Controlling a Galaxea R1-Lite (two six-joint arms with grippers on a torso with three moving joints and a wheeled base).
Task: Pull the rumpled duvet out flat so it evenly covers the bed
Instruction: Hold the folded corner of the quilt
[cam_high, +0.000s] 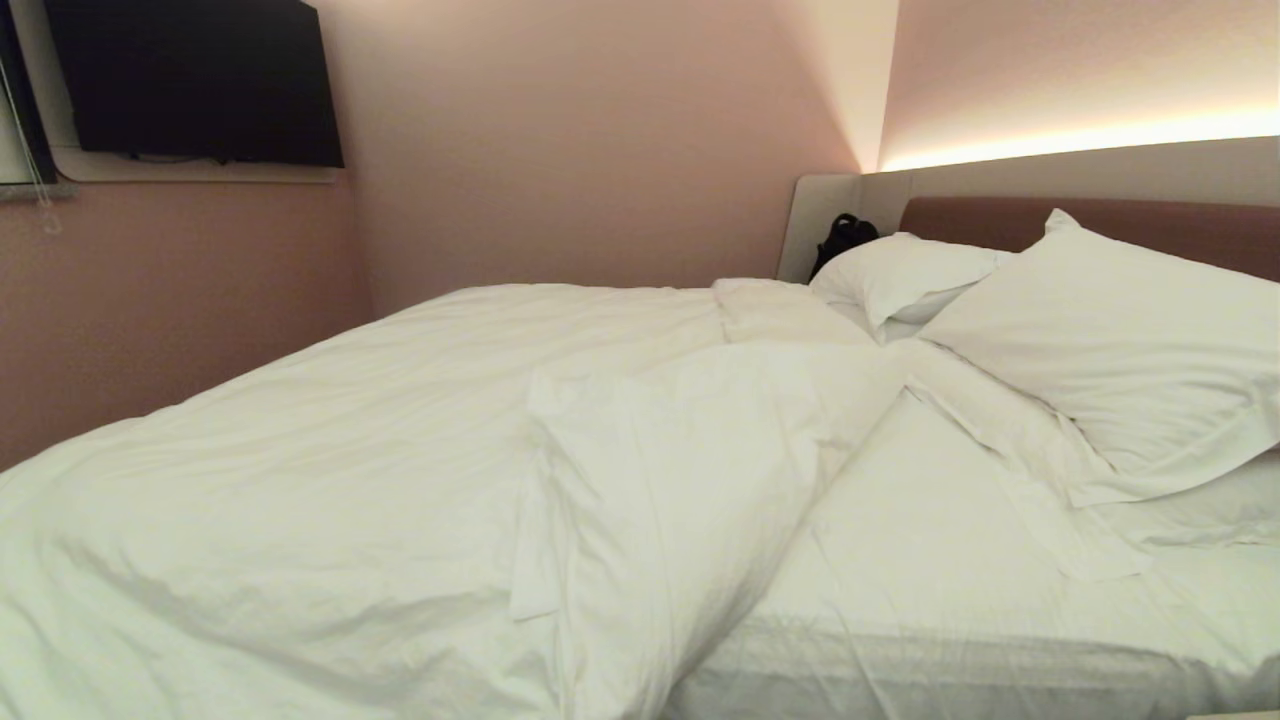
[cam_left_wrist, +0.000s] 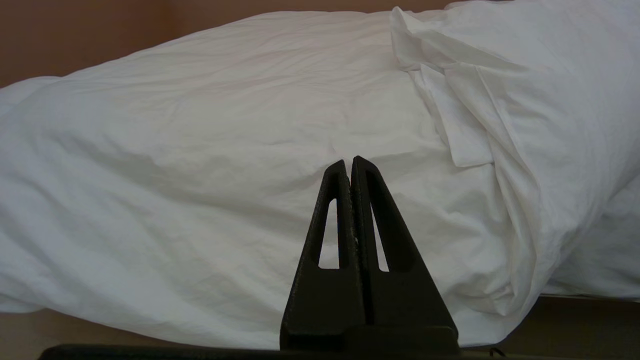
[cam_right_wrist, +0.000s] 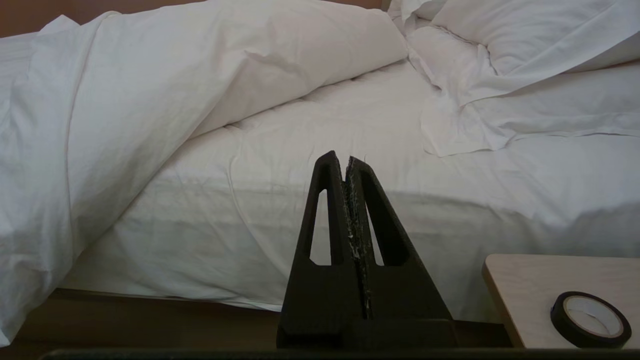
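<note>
The white duvet (cam_high: 330, 470) lies rumpled over the left part of the bed, its near corner folded back in a thick fold (cam_high: 660, 500). To the right of the fold the sheeted mattress (cam_high: 930, 560) lies bare up to the pillows. Neither arm shows in the head view. My left gripper (cam_left_wrist: 349, 161) is shut and empty, held short of the duvet's (cam_left_wrist: 200, 165) hanging side. My right gripper (cam_right_wrist: 343, 158) is shut and empty too, facing the mattress side (cam_right_wrist: 450, 210), with the duvet (cam_right_wrist: 125, 110) to one side.
Two white pillows (cam_high: 1110, 370) (cam_high: 905, 280) lean at the headboard, a dark bag (cam_high: 843, 238) behind them. A television (cam_high: 195, 80) hangs on the pink wall. A pale wooden side table (cam_right_wrist: 530, 285) with a roll of black tape (cam_right_wrist: 590, 319) stands beside the bed.
</note>
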